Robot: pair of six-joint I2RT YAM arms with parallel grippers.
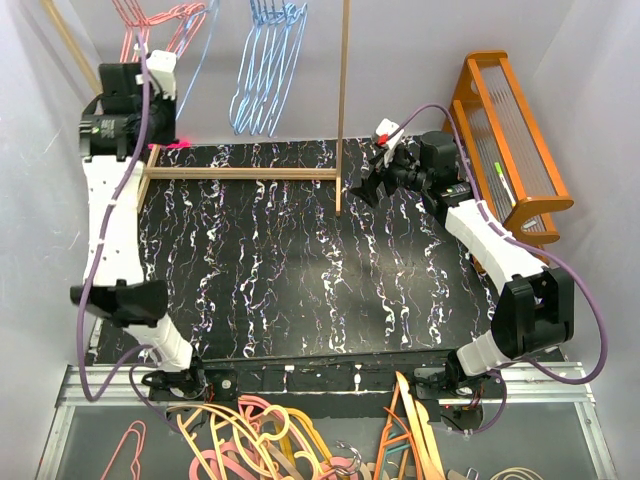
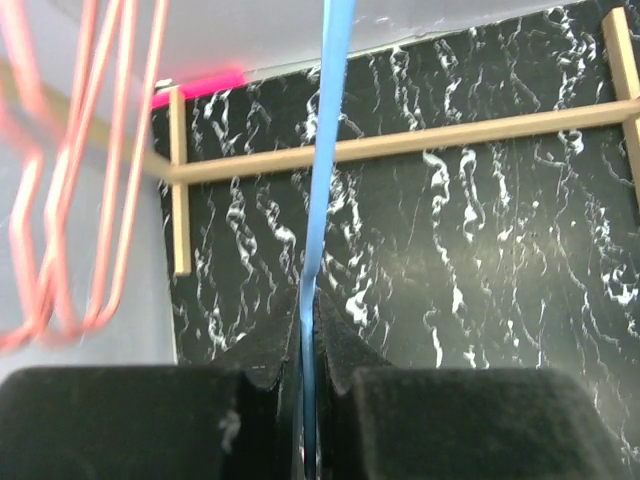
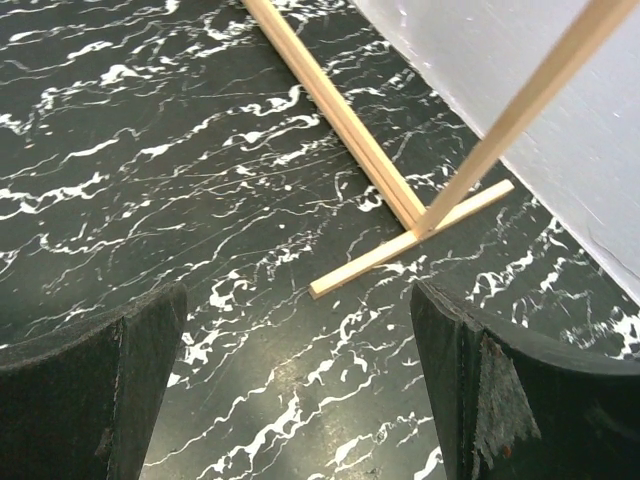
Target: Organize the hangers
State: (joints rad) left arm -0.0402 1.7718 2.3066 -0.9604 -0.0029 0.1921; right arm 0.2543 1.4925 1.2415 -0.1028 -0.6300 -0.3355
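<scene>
left pincer point(image 2: 306, 305): clamped tight on the thin wire of one blue hanger point(image 2: 325, 150), up in the air over the far left corner of the worktop point(image 1: 300, 270)
blue hanger: runs straight up out of the fingers in the left wrist view, so it's pinched and not just touching
pink-red hangers point(image 2: 120, 230): a small bunch hanging just left of the held one, above that same far left corner. Blurry close up, can't count them
blue hangers point(image 1: 265, 70): another bunch hanging over the far edge, about mid-width, between the two uprights
wooden rack point(image 1: 240, 173): base bar lies along the far edge, with a thin upright point(image 1: 343, 100) rising at its right end
right pincer point(image 3: 300, 380): jaws spread wide with nothing between them, hovering well above the worktop by the far edge, just right of that upright's foot
orange stand point(image 1: 510, 120): beside the far right corner
thick hangers point(image 1: 260, 440): orange, pink and cream ones piled in a heap past the near edge, behind the arm bases
</scene>
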